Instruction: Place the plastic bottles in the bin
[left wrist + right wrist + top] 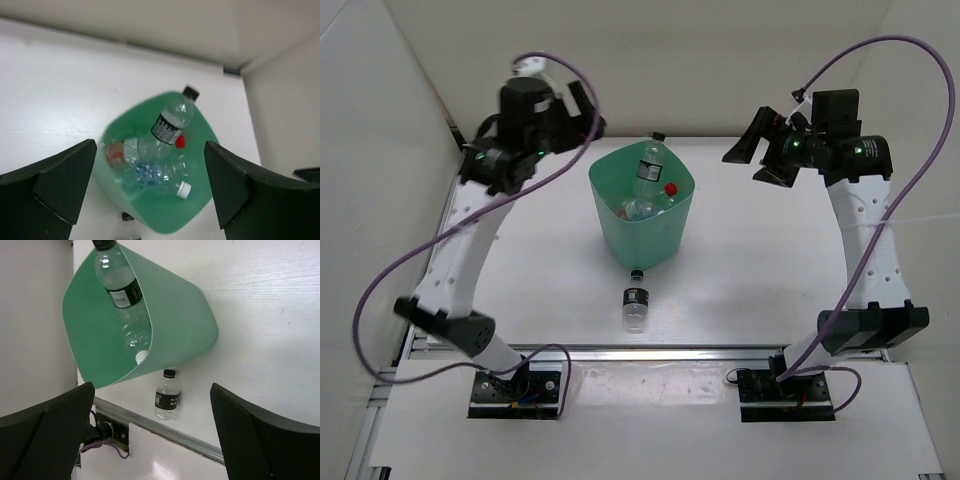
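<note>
Left fingers and right fingers both spread, empty; one dark-labelled bottle lies on the worktop just beside the bin; best to straddle its body crosswise before clenching.

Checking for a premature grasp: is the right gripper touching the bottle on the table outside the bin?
Apart. The top view shows the right gripper far to the right of the bottle, with bare table between them.
</note>
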Action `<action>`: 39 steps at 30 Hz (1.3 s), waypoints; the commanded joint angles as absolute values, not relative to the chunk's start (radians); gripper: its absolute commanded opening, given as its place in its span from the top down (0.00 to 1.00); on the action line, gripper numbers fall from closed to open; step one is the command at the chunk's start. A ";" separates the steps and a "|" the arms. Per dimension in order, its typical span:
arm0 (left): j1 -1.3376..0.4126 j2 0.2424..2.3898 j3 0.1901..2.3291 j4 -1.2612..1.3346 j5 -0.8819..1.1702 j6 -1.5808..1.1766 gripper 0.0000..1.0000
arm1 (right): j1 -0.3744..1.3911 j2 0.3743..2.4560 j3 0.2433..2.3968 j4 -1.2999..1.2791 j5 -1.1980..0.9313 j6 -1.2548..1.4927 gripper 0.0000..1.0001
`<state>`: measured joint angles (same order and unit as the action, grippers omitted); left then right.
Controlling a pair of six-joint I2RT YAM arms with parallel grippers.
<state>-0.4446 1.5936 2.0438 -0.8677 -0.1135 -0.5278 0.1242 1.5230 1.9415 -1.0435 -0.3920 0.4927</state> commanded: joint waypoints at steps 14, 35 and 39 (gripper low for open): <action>-0.155 1.009 1.364 -1.108 -0.244 -0.680 0.00 | 0.381 1.212 1.049 -0.593 -0.419 0.666 0.01; -0.184 0.928 1.144 -1.126 -0.193 -0.680 0.00 | 1.000 1.641 1.043 -0.313 0.166 0.861 0.01; -0.184 0.928 1.126 -1.126 -0.193 -0.680 0.00 | 1.009 1.654 1.043 -0.313 0.166 0.891 0.01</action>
<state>-0.1791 0.9360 1.1427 -1.1217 -0.1989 -0.6746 1.0054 1.6451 1.0119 -0.3336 0.1223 0.8688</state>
